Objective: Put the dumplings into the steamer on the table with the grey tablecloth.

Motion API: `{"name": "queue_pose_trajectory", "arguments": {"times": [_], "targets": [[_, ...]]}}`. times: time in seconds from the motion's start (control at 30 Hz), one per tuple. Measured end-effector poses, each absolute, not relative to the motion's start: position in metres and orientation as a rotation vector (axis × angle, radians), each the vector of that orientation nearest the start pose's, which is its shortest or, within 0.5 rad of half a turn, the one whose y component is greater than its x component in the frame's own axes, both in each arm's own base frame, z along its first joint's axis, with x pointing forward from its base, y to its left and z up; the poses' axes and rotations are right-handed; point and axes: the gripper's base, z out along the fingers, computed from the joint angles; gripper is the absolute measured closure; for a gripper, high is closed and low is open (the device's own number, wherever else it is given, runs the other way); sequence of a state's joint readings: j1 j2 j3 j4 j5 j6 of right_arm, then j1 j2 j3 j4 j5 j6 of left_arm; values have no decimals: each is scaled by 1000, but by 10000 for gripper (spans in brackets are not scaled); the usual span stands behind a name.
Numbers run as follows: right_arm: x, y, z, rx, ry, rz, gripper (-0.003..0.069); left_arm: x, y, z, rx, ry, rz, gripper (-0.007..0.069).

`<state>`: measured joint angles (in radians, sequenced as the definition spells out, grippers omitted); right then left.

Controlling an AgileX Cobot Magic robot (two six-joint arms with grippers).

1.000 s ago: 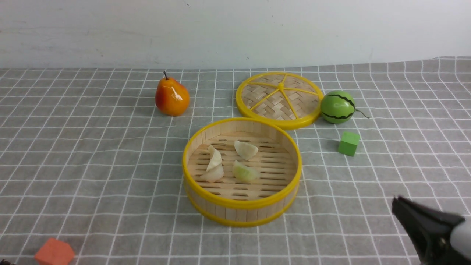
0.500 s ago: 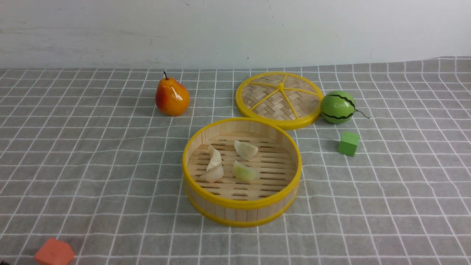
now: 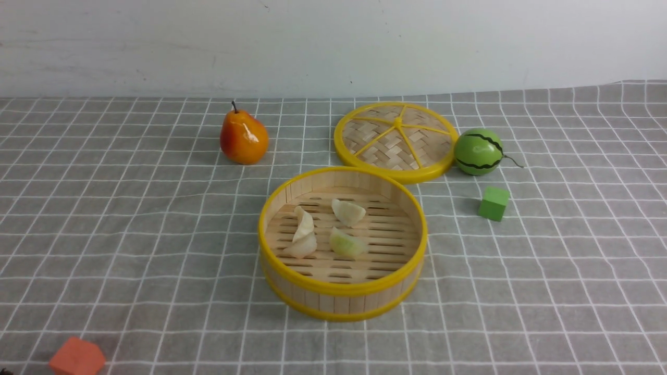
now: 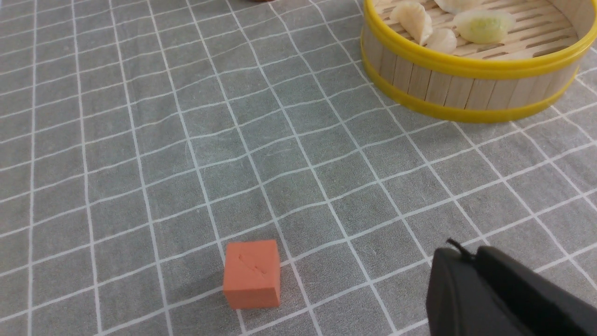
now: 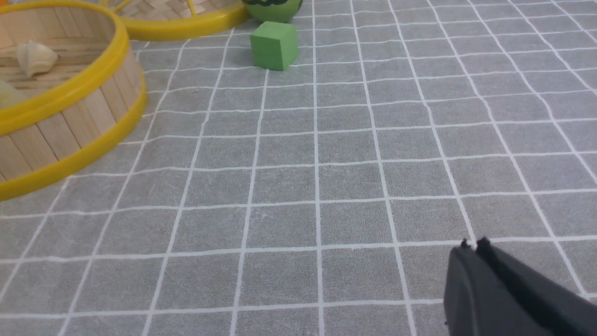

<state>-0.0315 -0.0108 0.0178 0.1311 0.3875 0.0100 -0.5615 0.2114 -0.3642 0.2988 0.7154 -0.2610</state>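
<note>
Ahead of you, on the far side from the left gripper (image 4: 459,252) and the right gripper (image 5: 471,246), stands a plain wall (image 3: 333,47). It is off-white and matte, with faint grey scuffs and a few small dark specks.

The wall meets the table (image 3: 104,234) in one straight line across the front view. The table fills everything between that line and the grippers.

The grey tablecloth (image 3: 573,271) has a thin white grid and lies mostly flat. You'll see mild wrinkles in the wrist views, close under each gripper. Far and to the right of the right gripper, its edge lifts a little against the wall.

Light is even and diffuse, shadows soft-edged.
</note>
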Motion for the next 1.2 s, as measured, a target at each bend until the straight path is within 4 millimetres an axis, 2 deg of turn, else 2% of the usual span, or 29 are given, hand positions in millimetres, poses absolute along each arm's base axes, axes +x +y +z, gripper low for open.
{"name": "queue_pose_trajectory", "arguments": {"times": [0.77, 0.97, 1.2], "targets": [[52, 3, 173, 138, 1875, 138, 669, 52, -12, 261, 409, 1979, -181, 572], [52, 3, 173, 139, 1875, 139, 664, 49, -9, 241, 422, 1978, -154, 565], [52, 4, 173, 139, 1875, 140, 659, 35, 0, 243, 342, 1817, -193, 564]]}}
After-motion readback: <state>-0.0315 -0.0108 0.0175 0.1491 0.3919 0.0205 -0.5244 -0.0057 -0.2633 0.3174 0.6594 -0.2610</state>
